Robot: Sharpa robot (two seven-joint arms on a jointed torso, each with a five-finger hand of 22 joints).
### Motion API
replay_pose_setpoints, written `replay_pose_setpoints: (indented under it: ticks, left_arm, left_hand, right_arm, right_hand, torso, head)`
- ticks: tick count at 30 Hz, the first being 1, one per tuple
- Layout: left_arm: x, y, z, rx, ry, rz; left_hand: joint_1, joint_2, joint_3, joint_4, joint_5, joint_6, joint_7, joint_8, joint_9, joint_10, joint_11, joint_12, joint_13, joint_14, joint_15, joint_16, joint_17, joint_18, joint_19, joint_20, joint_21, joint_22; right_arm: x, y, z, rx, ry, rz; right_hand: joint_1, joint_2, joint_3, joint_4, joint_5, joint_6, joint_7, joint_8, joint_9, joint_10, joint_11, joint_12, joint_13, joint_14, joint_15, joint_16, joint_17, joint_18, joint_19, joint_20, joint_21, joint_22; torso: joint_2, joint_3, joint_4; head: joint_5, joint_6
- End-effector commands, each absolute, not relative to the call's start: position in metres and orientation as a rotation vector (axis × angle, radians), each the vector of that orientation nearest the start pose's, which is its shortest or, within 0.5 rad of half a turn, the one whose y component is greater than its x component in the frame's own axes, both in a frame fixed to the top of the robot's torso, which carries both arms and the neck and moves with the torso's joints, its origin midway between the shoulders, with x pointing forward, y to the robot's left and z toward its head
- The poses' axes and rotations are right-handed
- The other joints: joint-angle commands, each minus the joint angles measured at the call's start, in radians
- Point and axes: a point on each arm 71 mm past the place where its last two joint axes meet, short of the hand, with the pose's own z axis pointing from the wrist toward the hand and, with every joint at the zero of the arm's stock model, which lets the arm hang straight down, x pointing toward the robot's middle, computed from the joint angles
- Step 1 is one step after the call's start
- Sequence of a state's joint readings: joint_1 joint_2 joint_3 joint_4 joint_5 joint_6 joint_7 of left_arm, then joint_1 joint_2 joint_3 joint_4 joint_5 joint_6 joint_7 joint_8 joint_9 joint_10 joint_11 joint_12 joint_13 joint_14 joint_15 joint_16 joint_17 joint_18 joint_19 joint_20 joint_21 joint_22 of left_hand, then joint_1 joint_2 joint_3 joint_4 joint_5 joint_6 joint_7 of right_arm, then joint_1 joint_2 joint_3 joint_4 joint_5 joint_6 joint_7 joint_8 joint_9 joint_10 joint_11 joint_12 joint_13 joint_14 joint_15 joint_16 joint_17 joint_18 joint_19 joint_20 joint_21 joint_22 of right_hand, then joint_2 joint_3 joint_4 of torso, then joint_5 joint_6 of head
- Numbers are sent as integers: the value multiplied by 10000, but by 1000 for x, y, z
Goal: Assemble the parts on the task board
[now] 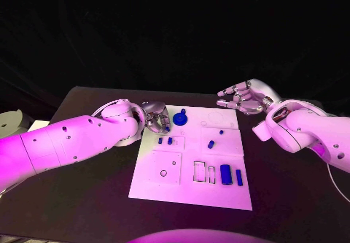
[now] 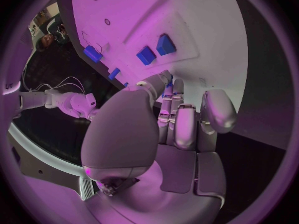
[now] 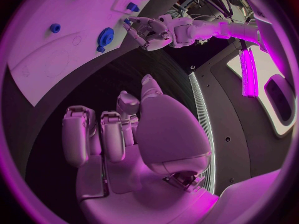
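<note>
The white task board [image 1: 182,187] lies in the middle of the black table. My left hand [image 1: 155,121] hovers at the board's far left corner, fingers drawn together, pinching a small blue part [image 2: 167,89] at its fingertips. A blue gear [image 1: 181,120] sits just to its right on the board. Two small blue blocks [image 1: 165,140] lie below the hand. Toward the near right of the board stand a blue cylinder [image 1: 225,174] and a slim blue bar [image 1: 238,175]. My right hand [image 1: 244,99] floats above the board's far right corner, fingers apart, holding nothing.
Outlined rectangular slots [image 1: 199,171] and a small round hole [image 1: 163,173] mark the board's near half. Two more small blue pieces [image 1: 211,144] sit mid-board. A pale round object [image 1: 11,121] stands off the table's left edge. Bare table [image 1: 292,192] lies on both sides.
</note>
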State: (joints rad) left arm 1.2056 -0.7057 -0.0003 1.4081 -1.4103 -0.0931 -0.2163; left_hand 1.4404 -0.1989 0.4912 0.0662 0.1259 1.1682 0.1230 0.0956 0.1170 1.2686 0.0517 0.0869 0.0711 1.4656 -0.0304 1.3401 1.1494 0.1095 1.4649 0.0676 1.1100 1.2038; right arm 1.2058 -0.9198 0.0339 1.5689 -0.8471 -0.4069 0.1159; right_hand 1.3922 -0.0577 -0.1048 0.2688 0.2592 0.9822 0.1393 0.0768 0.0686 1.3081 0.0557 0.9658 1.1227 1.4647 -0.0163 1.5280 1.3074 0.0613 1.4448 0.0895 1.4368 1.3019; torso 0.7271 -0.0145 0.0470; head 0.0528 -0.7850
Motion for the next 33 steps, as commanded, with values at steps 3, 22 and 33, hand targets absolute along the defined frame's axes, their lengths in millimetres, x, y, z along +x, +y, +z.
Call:
replay_pose_setpoints:
  ticks: [3,22,33]
  left_arm:
    - [511,164,-193,1404,18987,-5785]
    - [512,161,-197,1442,19311,-5574]
    - [513,164,-199,1305,19532,-5215]
  left_hand:
    - [-108,15,55,-19,-41,104,-1,-37,-3,70,29,-35,14,363,-3,61,-9,-133,201,-26,-50,-13]
    - [-281,-53,29,-25,-69,5,40,-143,-53,-13,72,-164,-3,343,25,51,-79,-130,186,-9,-85,-26]
    - [-580,-250,-136,-38,-86,-590,317,-355,-285,-465,301,-254,-40,288,206,11,-270,-145,151,120,-142,-33]
  right_arm:
    - [487,-226,-144,3645,15431,10670]
    - [487,-226,-144,3640,15449,10681]
    - [487,-227,-144,3649,15451,10669]
  right_hand:
    - [0,120,-60,17,52,48,18,-61,9,-44,-25,4,5,901,-51,-53,1989,-39,17,-65,-57,2]
    - [0,120,-60,17,52,48,18,-61,9,-44,-25,4,5,901,-51,-53,1989,-39,17,-65,-57,2]
    - [0,120,-60,17,52,48,18,-61,9,-44,-25,4,5,901,-51,-53,1989,-39,17,-65,-57,2]
  torso:
    - [0,-4,0]
    - [-4,4,5]
    - [2,-1,0]
  head:
    - [1,-7]
    - [-1,-35]
    - [-12,-38]
